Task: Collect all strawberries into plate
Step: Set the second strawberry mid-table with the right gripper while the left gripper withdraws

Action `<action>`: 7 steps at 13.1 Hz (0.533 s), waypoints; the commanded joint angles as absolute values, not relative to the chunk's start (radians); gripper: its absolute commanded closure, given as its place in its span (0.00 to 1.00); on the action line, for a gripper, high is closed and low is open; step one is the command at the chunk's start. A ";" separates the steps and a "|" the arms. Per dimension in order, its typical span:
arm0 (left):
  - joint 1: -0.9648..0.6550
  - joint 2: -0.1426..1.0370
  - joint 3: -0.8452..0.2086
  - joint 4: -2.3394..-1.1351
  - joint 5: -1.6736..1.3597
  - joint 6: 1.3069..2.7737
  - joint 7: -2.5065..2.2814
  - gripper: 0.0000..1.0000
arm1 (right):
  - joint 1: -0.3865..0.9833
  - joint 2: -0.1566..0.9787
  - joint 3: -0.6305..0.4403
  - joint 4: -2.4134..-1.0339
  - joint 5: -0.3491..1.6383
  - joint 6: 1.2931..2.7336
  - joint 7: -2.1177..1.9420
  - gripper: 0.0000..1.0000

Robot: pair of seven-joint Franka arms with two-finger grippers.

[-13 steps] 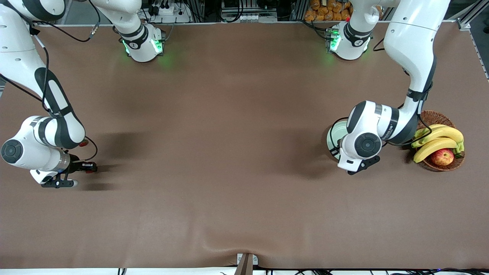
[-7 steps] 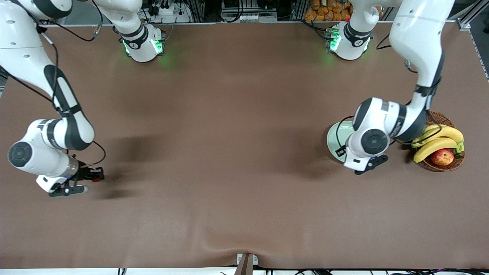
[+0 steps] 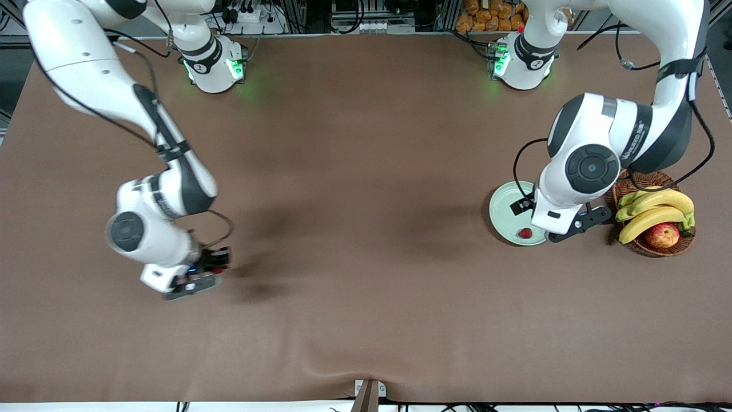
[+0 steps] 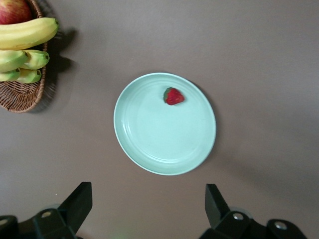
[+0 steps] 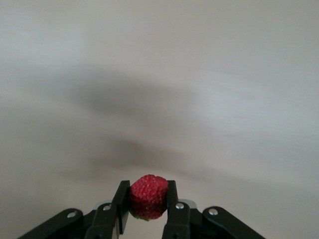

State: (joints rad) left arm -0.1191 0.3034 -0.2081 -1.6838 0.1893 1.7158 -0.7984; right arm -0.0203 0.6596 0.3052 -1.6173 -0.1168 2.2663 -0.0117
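A pale mint-green plate (image 3: 506,205) lies toward the left arm's end of the table. One strawberry (image 3: 525,233) rests in it close to the rim, also clear in the left wrist view as strawberry (image 4: 173,95) on plate (image 4: 164,139). My left gripper (image 4: 148,196) hangs open and empty above the plate's edge. My right gripper (image 5: 147,189) is shut on a second strawberry (image 5: 148,193). In the front view that gripper (image 3: 219,265) hovers over bare table toward the right arm's end.
A brown wicker basket (image 3: 645,172) with bananas (image 3: 652,209) and a red-yellow apple (image 3: 662,234) stands beside the plate, toward the table's end. The basket (image 4: 20,97) also shows in the left wrist view. A brown cloth covers the table.
The left gripper opened and lifted away, uncovering the plate with a strawberry lying in it. The right arm carried its strawberry from the table's end toward the middle.
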 commanded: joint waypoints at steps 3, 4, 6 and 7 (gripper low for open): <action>-0.117 0.302 -0.232 -1.534 0.143 1.640 -0.781 0.00 | 0.170 0.655 0.313 -1.589 -0.075 2.264 0.230 0.98; -0.115 0.296 -0.250 -1.494 0.132 1.625 -0.781 0.00 | 0.199 0.658 0.316 -1.583 -0.074 2.269 0.276 0.98; -0.110 0.285 -0.259 -1.454 0.115 1.615 -0.775 0.00 | 0.299 0.669 0.313 -1.549 -0.078 2.284 0.407 0.98; -0.110 0.281 -0.259 -1.448 0.117 1.617 -0.740 0.00 | 0.334 0.679 0.313 -1.542 -0.080 2.296 0.469 0.98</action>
